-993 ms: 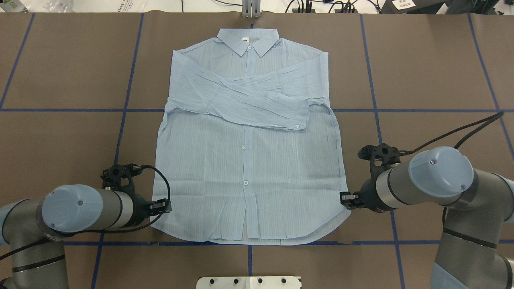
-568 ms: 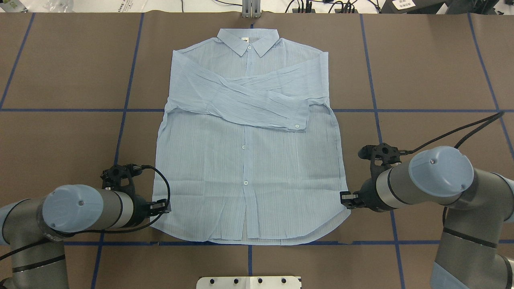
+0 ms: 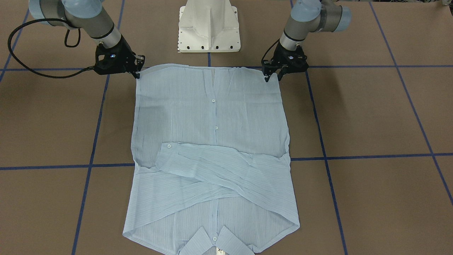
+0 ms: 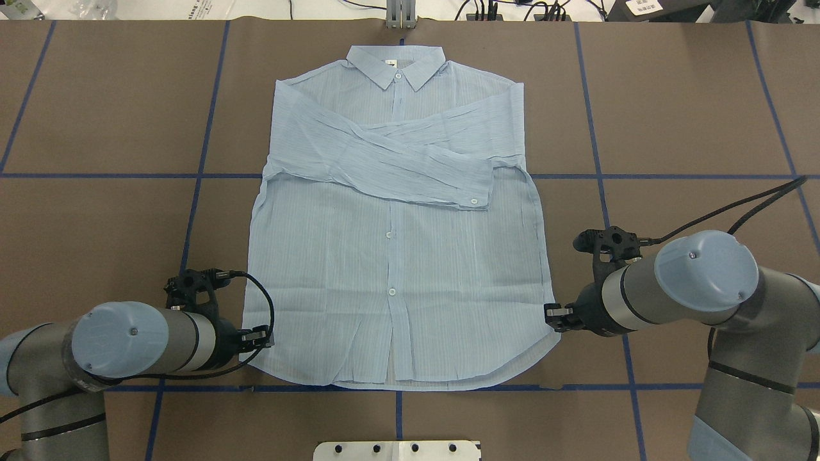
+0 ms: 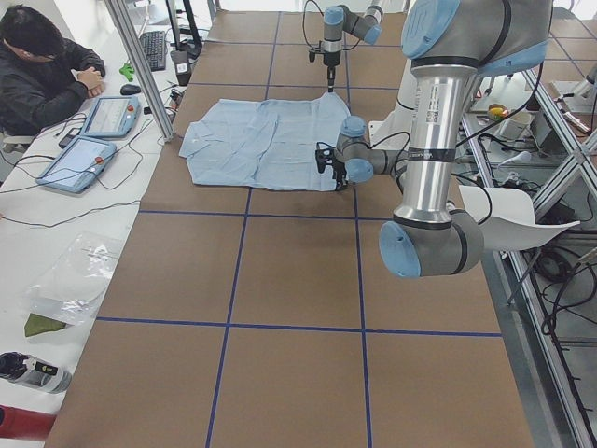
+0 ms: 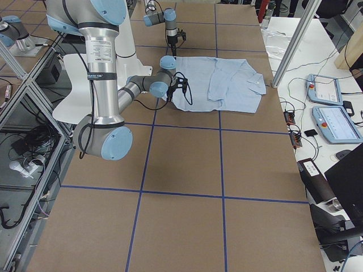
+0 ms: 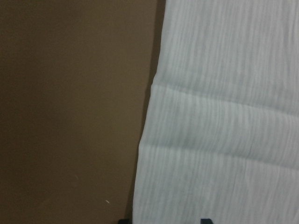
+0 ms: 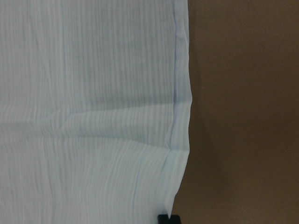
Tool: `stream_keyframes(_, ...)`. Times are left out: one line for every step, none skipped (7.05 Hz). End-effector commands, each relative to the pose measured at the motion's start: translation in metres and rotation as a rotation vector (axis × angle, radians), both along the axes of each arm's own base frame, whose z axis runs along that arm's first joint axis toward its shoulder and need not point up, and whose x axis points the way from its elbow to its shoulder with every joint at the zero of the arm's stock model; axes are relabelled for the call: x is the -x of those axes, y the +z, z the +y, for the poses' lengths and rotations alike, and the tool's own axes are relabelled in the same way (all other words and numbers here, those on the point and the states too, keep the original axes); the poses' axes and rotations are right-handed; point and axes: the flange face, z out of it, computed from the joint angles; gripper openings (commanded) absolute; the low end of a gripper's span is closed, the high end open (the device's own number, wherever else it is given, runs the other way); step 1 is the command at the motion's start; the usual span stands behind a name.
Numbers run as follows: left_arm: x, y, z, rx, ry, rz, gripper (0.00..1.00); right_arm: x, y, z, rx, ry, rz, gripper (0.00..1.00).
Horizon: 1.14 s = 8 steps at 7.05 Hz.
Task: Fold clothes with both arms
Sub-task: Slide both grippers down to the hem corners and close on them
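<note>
The pale-blue striped shirt (image 4: pixel 397 269) lies flat and face up on the brown table, collar far from the robot, both sleeves folded across the chest (image 3: pixel 219 166). My left gripper (image 4: pixel 261 335) is low at the hem's left corner. It is open: in the left wrist view its two tips stand apart, astride the shirt's side edge (image 7: pixel 145 140). My right gripper (image 4: pixel 552 317) is at the hem's right corner (image 3: pixel 137 73). In the right wrist view its tips (image 8: pixel 168 218) meet on the shirt's edge, shut.
The white pedestal base (image 3: pixel 208 28) stands just behind the hem, between the arms. Blue tape lines (image 4: pixel 602 176) grid the brown table. A grey post (image 4: pixel 400 16) stands beyond the collar. A person (image 5: pixel 37 65) sits at a side table with tablets.
My left arm has shifted a little toward the robot, along the shirt's edge toward the hem corner. The right arm and the shirt have barely moved.
</note>
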Motion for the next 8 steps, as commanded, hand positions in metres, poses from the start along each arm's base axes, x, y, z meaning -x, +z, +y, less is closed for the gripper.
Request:
stream_keyframes(0.0002, -0.0002, 0.0004, 0.002, 0.001, -0.004, 0.48, -0.0004, 0.0005, -0.0005, 0.000, 0.001, 0.001, 0.00)
stream_keyframes(0.0016, -0.0039, 0.0013, 0.002, 0.005, 0.004, 0.43, -0.0017, -0.0002, -0.0016, 0.000, 0.004, -0.001, 0.00)
stream_keyframes(0.0027, -0.0023, 0.0008, 0.003, 0.004, 0.001, 0.35, -0.0021, -0.0004, -0.0018, 0.002, 0.002, -0.002, 0.00)
stream_keyframes(0.0037, -0.0038, 0.0004, 0.003, 0.003, 0.004, 0.19, -0.0025, -0.0004, -0.0023, 0.003, 0.003, -0.002, 0.00)
stream_keyframes(0.0050, -0.0060, 0.0002, 0.003, 0.003, 0.009, 0.02, -0.0022, -0.0011, -0.0024, 0.003, 0.003, -0.004, 0.00)
stream_keyframes(0.0065, -0.0080, 0.0009, 0.004, 0.005, 0.012, 0.00, -0.0030, -0.0004, -0.0029, 0.003, 0.004, -0.002, 0.00)
stream_keyframes(0.0077, -0.0094, 0.0013, 0.003, 0.005, 0.015, 0.00, -0.0031, 0.0002, -0.0034, 0.006, 0.003, -0.002, 0.00)
stream_keyframes(0.0084, -0.0079, 0.0007, 0.002, 0.006, 0.009, 0.00, -0.0051, -0.0030, -0.0050, 0.021, -0.011, -0.016, 0.00)
